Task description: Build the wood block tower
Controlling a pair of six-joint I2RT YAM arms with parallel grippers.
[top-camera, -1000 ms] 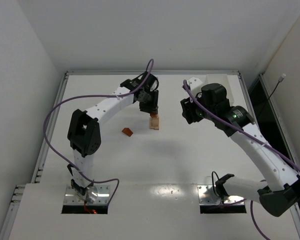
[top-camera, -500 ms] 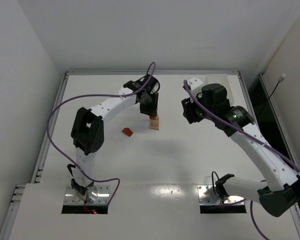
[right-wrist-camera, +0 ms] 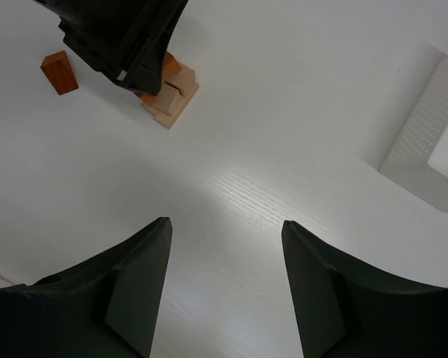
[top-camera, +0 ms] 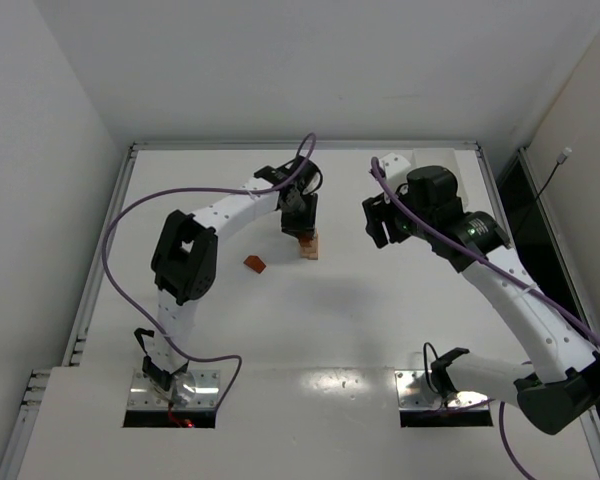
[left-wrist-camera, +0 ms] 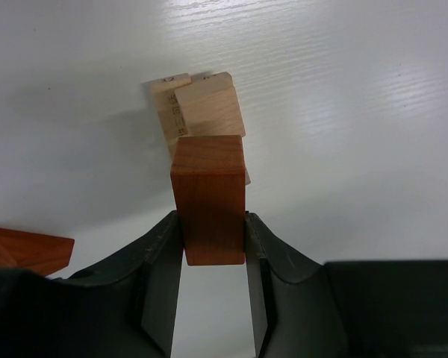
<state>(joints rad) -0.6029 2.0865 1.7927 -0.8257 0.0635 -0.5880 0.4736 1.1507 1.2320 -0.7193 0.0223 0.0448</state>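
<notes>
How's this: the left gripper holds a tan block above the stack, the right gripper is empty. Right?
Wrong colour: the left wrist view shows the block in the left gripper is reddish-orange, above the stack; the right gripper is empty.

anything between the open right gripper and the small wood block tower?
Nothing: in the right wrist view, only bare white tabletop separates the right gripper from the tan and reddish-orange wood block tower.

Overhead view faces down; both wrist views share the tower (right-wrist-camera: 173, 95)
</notes>
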